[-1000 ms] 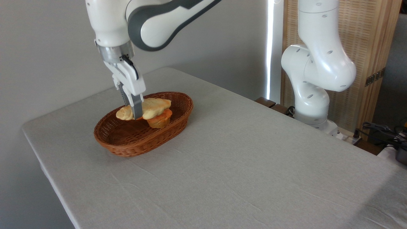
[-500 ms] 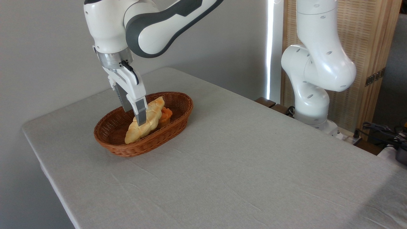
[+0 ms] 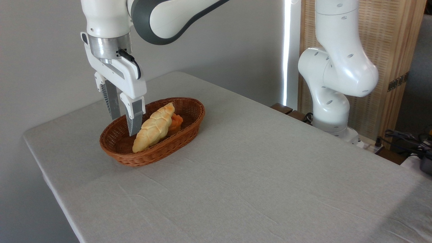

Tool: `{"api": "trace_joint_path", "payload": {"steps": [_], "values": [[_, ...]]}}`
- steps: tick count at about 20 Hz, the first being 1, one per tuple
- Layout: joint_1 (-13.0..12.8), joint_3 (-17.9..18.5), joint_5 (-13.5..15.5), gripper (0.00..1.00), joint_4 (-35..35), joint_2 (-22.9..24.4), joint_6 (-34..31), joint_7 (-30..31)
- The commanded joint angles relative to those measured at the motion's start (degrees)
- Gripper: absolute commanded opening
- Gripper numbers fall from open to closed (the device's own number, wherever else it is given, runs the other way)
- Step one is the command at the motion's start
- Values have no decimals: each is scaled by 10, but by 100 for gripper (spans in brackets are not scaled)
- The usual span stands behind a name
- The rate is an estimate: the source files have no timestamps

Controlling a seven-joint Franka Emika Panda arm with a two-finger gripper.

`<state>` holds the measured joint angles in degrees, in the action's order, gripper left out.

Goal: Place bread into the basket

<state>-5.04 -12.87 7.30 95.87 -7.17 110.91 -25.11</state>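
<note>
The bread point(image 3: 154, 127), a pale golden braided loaf, lies lengthwise inside the reddish-brown wicker basket point(image 3: 189, 130), its far end propped on an orange muffin point(image 3: 176, 120). My gripper point(image 3: 124, 125) hangs open just left of the loaf, over the basket's left half, with nothing between its fingers. The nearer finger point(image 3: 134, 118) stands close beside the bread without gripping it.
The basket sits at the left of a grey cloth-covered table point(image 3: 256, 175). The arm's white base point(image 3: 332, 84) stands at the table's far right edge, in front of a wooden screen. Cables point(image 3: 406, 138) lie at the far right.
The gripper let go of the bread, which tipped down into the basket against the muffin. Since then the gripper has opened, risen and shifted left.
</note>
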Motion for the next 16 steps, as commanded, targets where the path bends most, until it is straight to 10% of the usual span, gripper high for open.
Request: {"api": "trace_joint_path", "payload": {"steps": [1,11,16], "values": [[-6,4,6,100,-7,0,-12,-3],[-6,14,0,100,-8,6,-17,-12],[-5,63,0,100,-8,35,-58,-142]]}}
